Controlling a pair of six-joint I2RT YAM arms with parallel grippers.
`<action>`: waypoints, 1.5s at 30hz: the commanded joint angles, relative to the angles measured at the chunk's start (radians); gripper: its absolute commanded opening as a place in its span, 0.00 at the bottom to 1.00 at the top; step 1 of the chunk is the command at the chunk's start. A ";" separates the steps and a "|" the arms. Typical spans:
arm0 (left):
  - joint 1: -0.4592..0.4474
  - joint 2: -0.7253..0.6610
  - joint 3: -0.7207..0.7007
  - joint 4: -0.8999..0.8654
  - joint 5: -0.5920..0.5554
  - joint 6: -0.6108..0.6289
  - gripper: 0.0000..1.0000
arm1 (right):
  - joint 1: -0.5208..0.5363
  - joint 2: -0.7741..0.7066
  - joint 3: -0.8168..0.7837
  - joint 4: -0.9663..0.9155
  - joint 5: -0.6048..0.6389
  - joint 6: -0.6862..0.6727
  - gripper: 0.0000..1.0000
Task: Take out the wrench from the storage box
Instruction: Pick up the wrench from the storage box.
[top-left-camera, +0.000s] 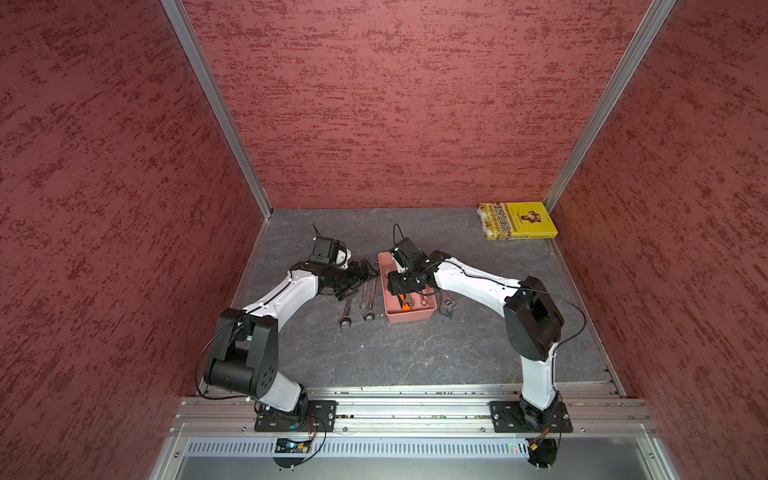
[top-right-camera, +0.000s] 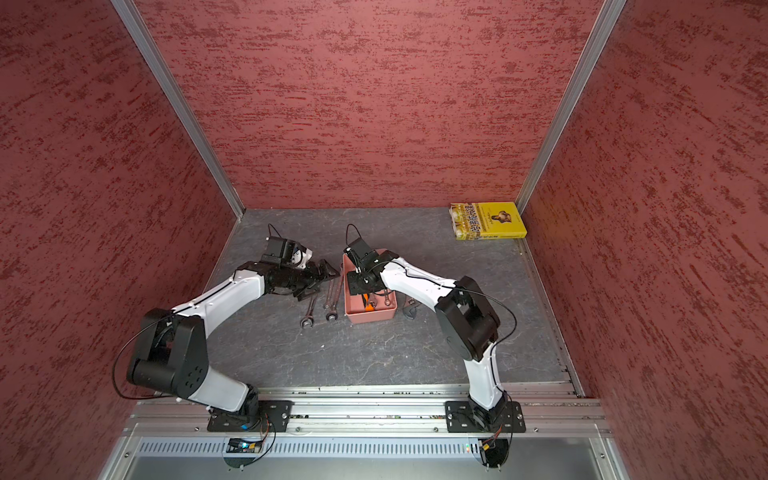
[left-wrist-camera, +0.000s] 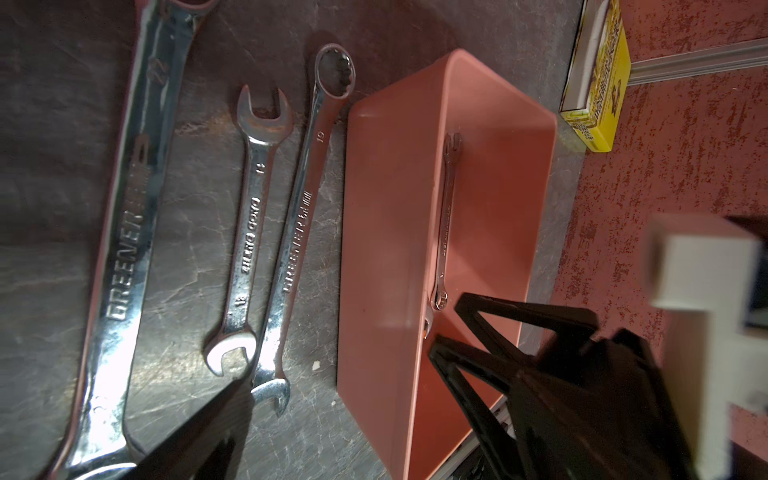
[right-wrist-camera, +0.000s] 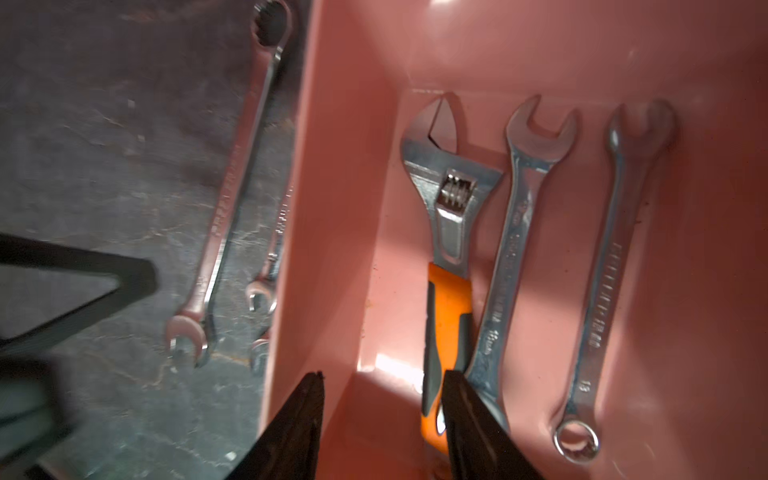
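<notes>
The adjustable wrench (right-wrist-camera: 451, 199) is judged heavy, rigid and slick on its steel head. Its rubbery orange handle (right-wrist-camera: 449, 316) is judged the surest hold, pinched across its width. It lies flat inside the storage box (right-wrist-camera: 345, 208), beside two combination wrenches (right-wrist-camera: 519, 249). The right hand (right-wrist-camera: 384, 374) is held within the box, jaws apart and empty, with the handle's end close against one finger; contact cannot be told. The left hand (top-left-camera: 360, 284) is spread open just outside the box, over the bench (top-left-camera: 415, 353).

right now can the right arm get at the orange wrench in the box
Probably yes: the right gripper hangs inside the open box, jaws apart by the orange wrench, which nothing covers.
</notes>
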 joint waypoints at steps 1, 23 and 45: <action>0.006 -0.039 0.002 -0.016 -0.011 0.022 1.00 | -0.003 0.021 0.036 -0.009 0.067 -0.021 0.47; 0.024 -0.040 -0.028 0.001 0.019 0.031 1.00 | -0.007 0.182 0.102 -0.135 0.168 -0.043 0.42; 0.009 -0.041 -0.039 0.034 0.032 0.001 1.00 | -0.008 0.258 0.136 -0.121 0.103 0.015 0.07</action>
